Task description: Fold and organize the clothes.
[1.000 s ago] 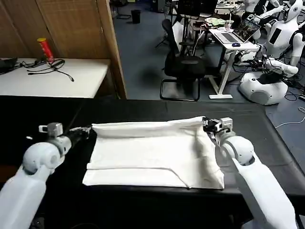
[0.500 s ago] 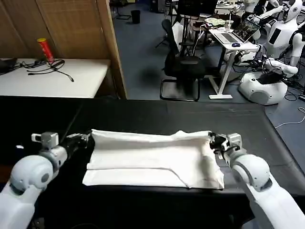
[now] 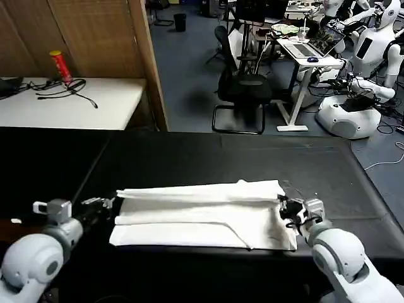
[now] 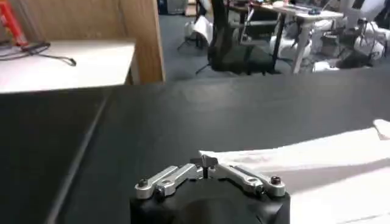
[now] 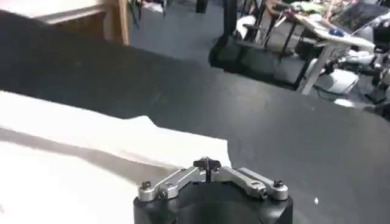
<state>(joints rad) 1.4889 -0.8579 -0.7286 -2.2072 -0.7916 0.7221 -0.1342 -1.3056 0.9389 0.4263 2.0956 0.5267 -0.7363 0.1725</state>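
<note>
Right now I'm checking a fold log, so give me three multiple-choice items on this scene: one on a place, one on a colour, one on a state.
1. The T-shirt lies on: A the black table; B the white desk; C the office chair.
2. The T-shirt's visible side is: A grey; B red; C white.
3. The left pincer and right pincer are: A wide open above the cloth; B shut on the T-shirt's ends; C parked off the table.
Key: 1 A, the cloth rests on the dark top; 2 C, plain white cloth shows; 3 B, both wrist views show shut fingers at the cloth's edge.
</note>
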